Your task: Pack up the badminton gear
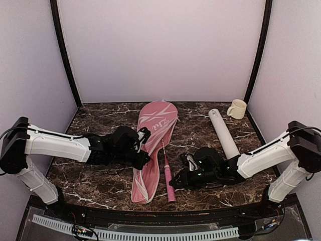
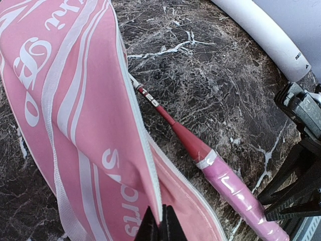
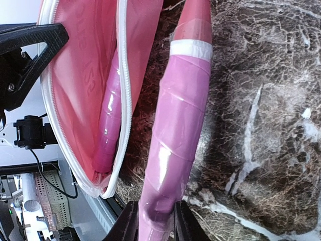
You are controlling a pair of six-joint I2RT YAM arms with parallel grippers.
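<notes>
One racquet [image 3: 108, 125] sleeved. Pinching racquet cover [image 2: 75, 100] zip edge in left gripper [image 2: 159, 223] to keep mouth open; about to clamp second racquet [image 3: 180, 115] by handle in right gripper [image 3: 155, 221], seemingly for sliding inside.

A cream mug [image 1: 236, 109] stands upright in the upper right of the top view, its handle turned toward the left of the frame. It rests on the bench [image 1: 95, 118], a dark brown marble-patterned surface with white veins. A plain pale wall [image 1: 160, 50] fills the upper half of the frame, with a black post at its left [image 1: 64, 55] and another at its right [image 1: 258, 50]. Along the bottom edge runs a pale perforated strip [image 1: 150, 235].
</notes>
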